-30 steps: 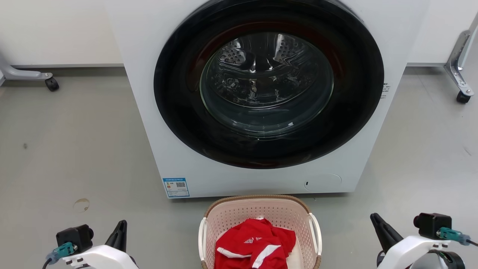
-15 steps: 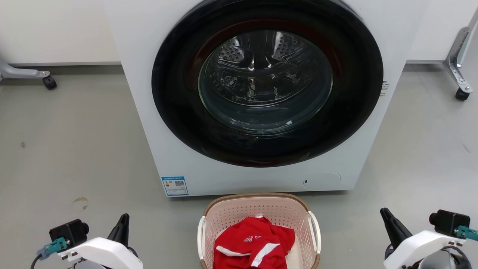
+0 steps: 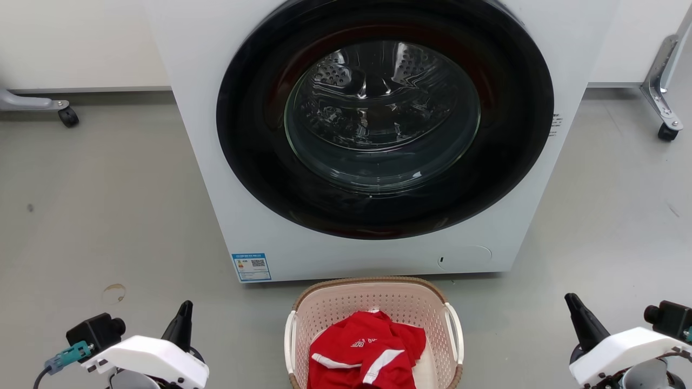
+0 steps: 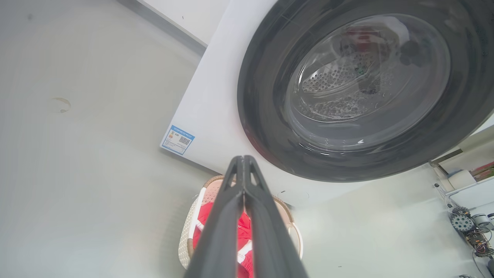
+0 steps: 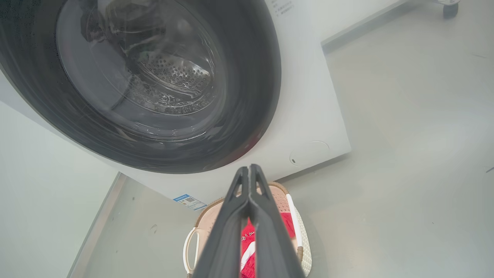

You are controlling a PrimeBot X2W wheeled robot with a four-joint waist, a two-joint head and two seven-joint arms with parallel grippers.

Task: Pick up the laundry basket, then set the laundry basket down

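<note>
Seeing one laundry basket (image 3: 373, 302), near end cut off, one red garment (image 3: 367, 348) inside, my left claw (image 4: 243, 160), right claw (image 5: 250, 168), both closed.

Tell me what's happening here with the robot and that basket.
A two-armed robot faces the laundry basket, which sits on the floor in front of the washing machine, with a red garment inside. The left claw and the right claw hang on either side of it, both shut and empty, touching neither handle. The pick-up has not begun.
</note>
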